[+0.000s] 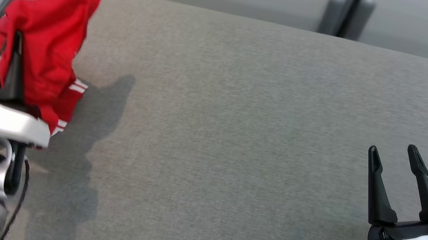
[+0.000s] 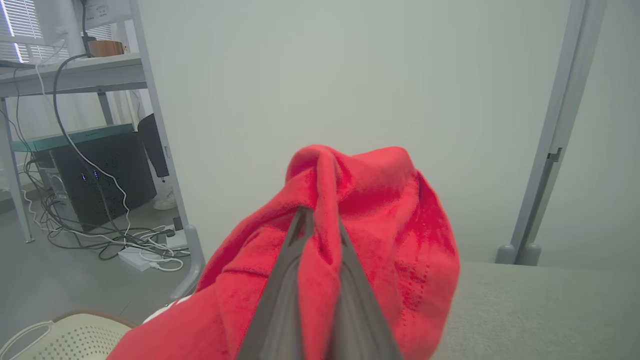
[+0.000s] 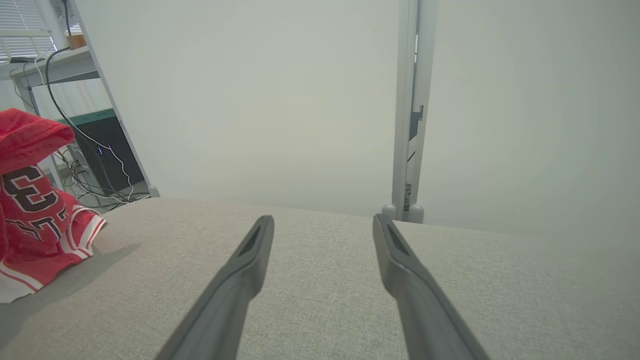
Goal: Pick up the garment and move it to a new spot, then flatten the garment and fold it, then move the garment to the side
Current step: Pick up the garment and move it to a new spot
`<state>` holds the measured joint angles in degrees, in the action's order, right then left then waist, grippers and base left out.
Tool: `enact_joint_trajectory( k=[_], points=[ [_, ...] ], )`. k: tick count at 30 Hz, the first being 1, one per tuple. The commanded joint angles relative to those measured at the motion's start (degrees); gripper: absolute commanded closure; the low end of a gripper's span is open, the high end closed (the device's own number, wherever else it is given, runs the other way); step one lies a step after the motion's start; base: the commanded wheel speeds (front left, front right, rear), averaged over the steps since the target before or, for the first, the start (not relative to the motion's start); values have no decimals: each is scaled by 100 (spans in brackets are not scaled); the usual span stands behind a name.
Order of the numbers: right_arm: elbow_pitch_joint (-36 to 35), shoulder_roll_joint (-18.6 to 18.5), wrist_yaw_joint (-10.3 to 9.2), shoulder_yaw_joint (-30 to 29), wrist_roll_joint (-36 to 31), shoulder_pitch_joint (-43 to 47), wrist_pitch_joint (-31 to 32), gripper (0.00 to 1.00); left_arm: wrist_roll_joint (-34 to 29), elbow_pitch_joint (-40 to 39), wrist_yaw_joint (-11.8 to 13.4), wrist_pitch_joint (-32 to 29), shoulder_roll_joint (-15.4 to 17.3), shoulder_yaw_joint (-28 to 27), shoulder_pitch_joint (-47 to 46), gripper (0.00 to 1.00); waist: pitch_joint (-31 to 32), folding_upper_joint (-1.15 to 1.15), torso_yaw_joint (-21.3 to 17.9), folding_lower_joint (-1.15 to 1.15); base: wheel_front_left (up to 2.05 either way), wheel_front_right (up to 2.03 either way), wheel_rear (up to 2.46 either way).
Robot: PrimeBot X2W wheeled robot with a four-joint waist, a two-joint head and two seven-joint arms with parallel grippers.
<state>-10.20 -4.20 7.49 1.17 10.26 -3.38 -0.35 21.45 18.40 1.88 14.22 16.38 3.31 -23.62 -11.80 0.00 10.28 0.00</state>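
In the head view the left gripper (image 1: 12,45) has its two dark fingers pressed together on a bunched fold of the red garment (image 1: 53,34). The cloth is draped over and beyond the fingertips, and a hem with white stripes hangs down to the right of the gripper's pale base. The garment's lower part seems to touch the grey fabric-covered table (image 1: 236,140) at its left end. The right gripper (image 1: 392,148) is well apart from the garment, on the far side of the table from it. Its fingers are spread, with nothing between them.

In the left wrist view the left gripper (image 2: 320,220) is clamped on the garment (image 2: 390,210). Red cloth is squeezed between the fingers and mounds up above and to both sides of them. A pale perforated basket (image 2: 75,340) lies low to the gripper's left.

In the right wrist view the right gripper (image 3: 322,220) is apart and empty above the table (image 3: 525,280). The garment (image 3: 35,225) hangs far off to the left of its fingers, showing a dark numeral and white-striped trim. A grey post (image 3: 410,125) stands straight ahead beyond the fingertips.
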Motion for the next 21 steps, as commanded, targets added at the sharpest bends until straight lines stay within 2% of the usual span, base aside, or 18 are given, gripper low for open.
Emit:
enact_joint_trajectory(
  k=[1,5,11,16,21],
  points=[
    [5,-5,2,-8,30,57,-38,0,-26,-321,77,-30,8,9,204,100,192,0,-250,0,0,0,0],
    [-4,34,2,-16,72,180,-66,0,-158,-1440,342,-285,-47,128,1009,100,311,0,-480,0,0,0,0],
    [-16,74,2,-68,141,220,-107,0,-308,-2681,502,-629,-175,475,1698,100,368,0,-795,0,0,0,0],
    [-97,89,2,-52,168,154,-92,0,-294,-3102,342,-800,-322,859,1492,100,235,0,-1073,0,0,0,0],
    [-134,101,2,-9,200,13,-158,0,-344,-3047,79,-926,-513,1360,980,100,-60,0,-1507,0,0,0,0]
  ],
)
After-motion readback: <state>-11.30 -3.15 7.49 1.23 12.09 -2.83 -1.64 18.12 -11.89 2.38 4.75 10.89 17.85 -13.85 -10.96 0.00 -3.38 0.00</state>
